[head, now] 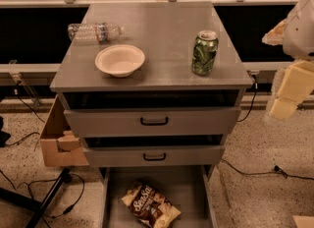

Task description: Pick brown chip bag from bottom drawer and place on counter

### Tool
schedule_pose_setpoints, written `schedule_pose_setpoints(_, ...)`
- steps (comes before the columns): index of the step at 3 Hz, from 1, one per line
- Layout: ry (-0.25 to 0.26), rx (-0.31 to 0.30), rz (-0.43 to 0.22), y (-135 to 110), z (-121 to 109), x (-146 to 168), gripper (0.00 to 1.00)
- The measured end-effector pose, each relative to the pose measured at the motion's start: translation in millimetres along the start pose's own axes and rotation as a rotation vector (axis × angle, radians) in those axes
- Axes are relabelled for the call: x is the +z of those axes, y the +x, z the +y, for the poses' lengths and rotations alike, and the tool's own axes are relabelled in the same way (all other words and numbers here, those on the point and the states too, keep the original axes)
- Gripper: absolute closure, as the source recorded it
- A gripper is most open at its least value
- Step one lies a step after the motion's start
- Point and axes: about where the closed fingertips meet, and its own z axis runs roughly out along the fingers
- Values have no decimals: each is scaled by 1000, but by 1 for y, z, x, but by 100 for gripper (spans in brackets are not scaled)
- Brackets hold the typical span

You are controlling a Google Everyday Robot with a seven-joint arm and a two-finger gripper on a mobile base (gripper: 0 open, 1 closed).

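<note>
The crinkled dark-brown chip bag with white script lettering (150,206) lies flat on the floor of the bottom drawer (189,192), a plain grey metal tray pulled out furthest from the cabinet. The bag's long axis runs diagonally: one pale end points to the rear left, the other to the front right. It sits left of the drawer's middle, apart from both side walls. The drawer's front is cut off by the lower edge of the view, and the bag's near end reaches almost to that edge.

The gripper (287,97) hangs at the far right, beside the cabinet well above counter height and well apart from the bag — a pale cream shape partly out of view, and I cannot tell whether it is released or clenched.

On the smooth grey counter (162,30) stand a white round bowl (120,60) and a green drink can (204,52). A clear plastic water bottle (95,31) lies on its side at the left edge.
</note>
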Motion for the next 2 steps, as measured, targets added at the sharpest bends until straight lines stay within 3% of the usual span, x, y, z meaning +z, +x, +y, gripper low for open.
schedule_pose_setpoints(2,15,13,-3,1,4,6,0)
